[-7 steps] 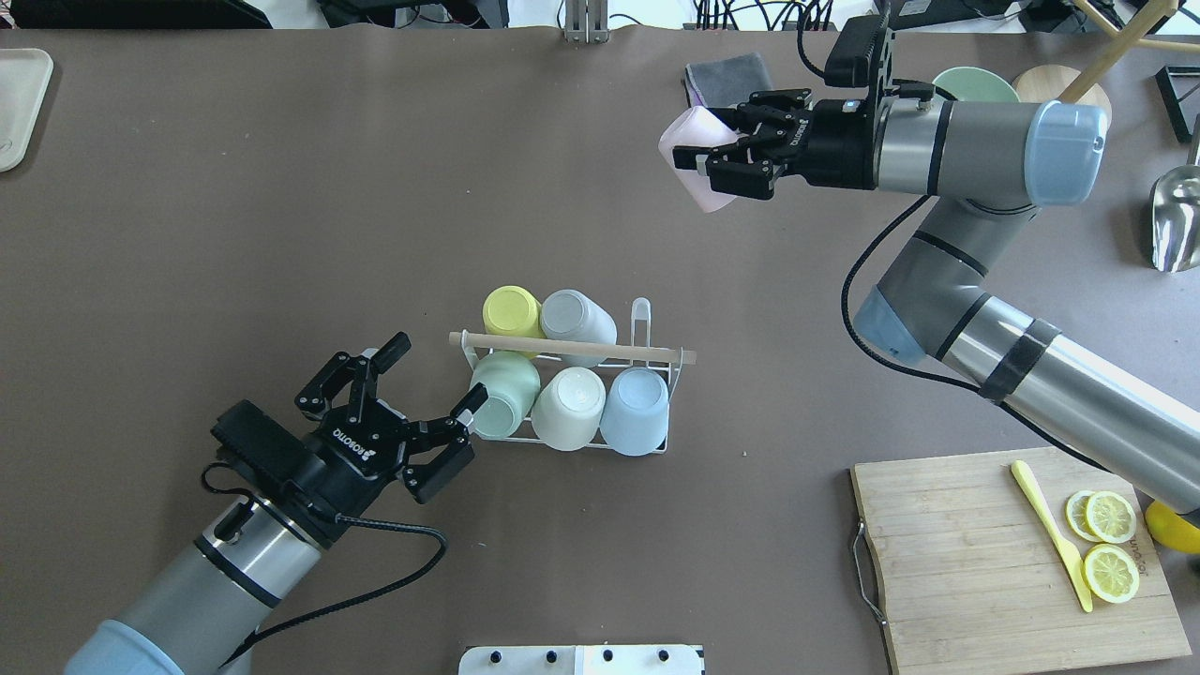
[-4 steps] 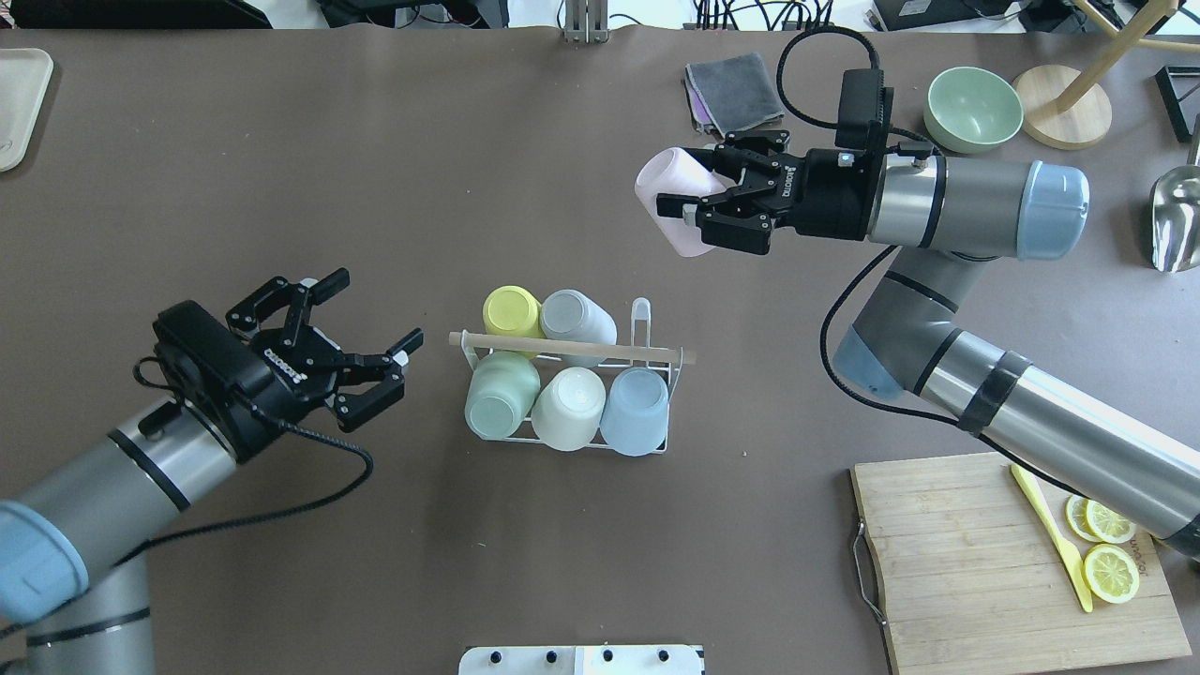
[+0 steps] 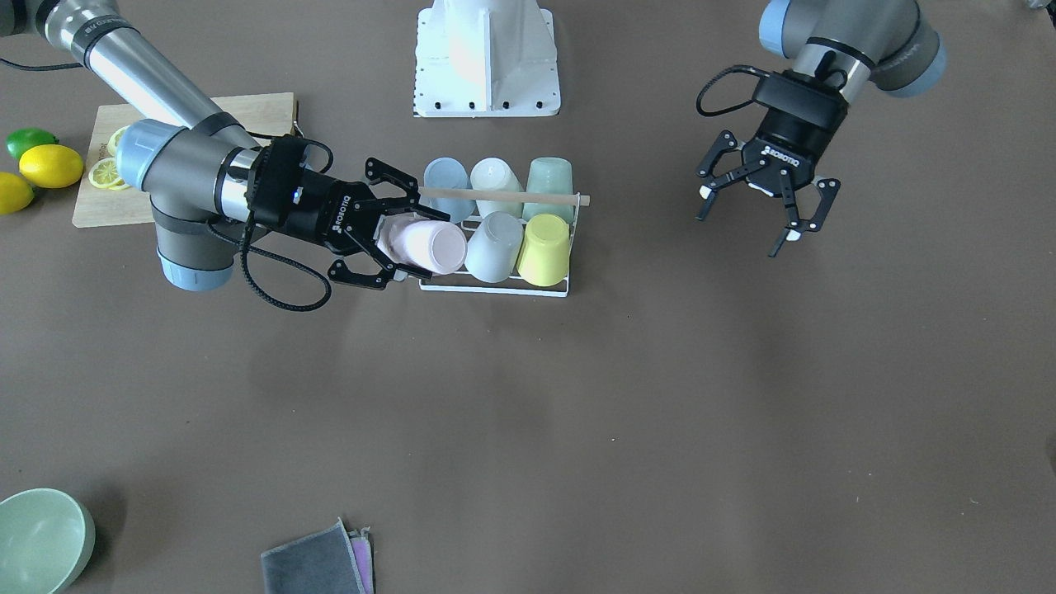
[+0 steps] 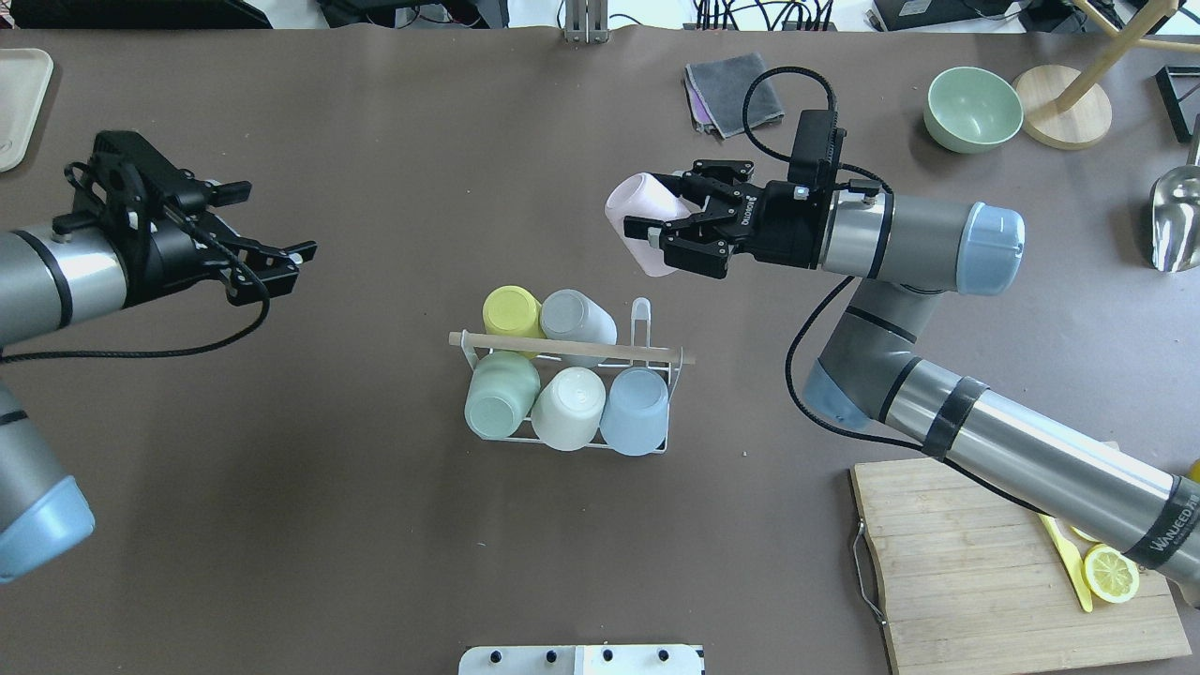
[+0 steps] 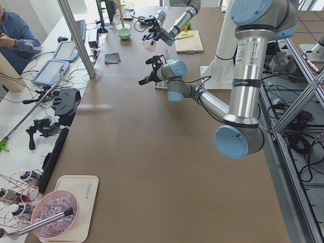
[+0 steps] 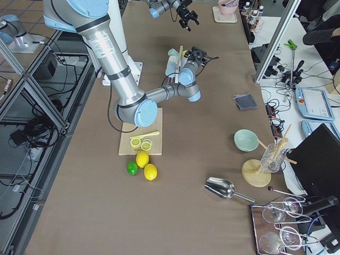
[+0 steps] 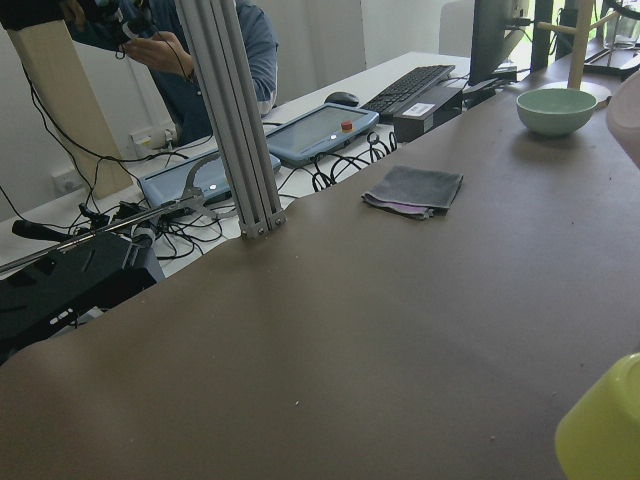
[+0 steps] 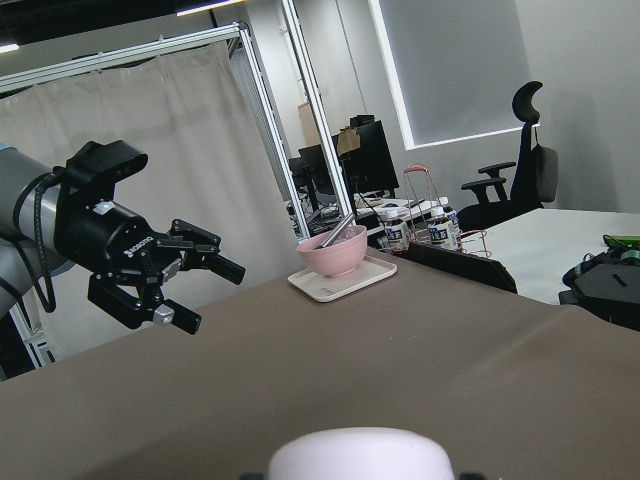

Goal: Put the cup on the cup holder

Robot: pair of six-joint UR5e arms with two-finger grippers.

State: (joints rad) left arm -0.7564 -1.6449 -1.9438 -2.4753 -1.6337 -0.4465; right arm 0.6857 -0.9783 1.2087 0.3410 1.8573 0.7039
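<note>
My right gripper (image 4: 658, 221) is shut on a pink cup (image 4: 637, 217) and holds it on its side in the air, beyond the far right corner of the cup holder (image 4: 640, 314). The holder is a white wire rack with a wooden rod (image 4: 572, 348) across its top. It carries several upturned cups: yellow (image 4: 511, 309), grey, green, white and blue. One prong at its far right is bare. In the front view the pink cup (image 3: 433, 246) shows beside the rack (image 3: 495, 287). My left gripper (image 4: 272, 222) is open and empty, far to the rack's left.
A cutting board (image 4: 975, 562) with lemon slices and a yellow knife lies at the near right. A green bowl (image 4: 973, 108), a grey cloth (image 4: 736, 89), a wooden stand and a metal scoop (image 4: 1177, 220) stand at the far right. A tray (image 4: 19, 103) lies far left.
My right gripper has carried the pink cup leftward and nearer to the rack. My left arm has drawn away from the rack, to the left and farther out, still open.
</note>
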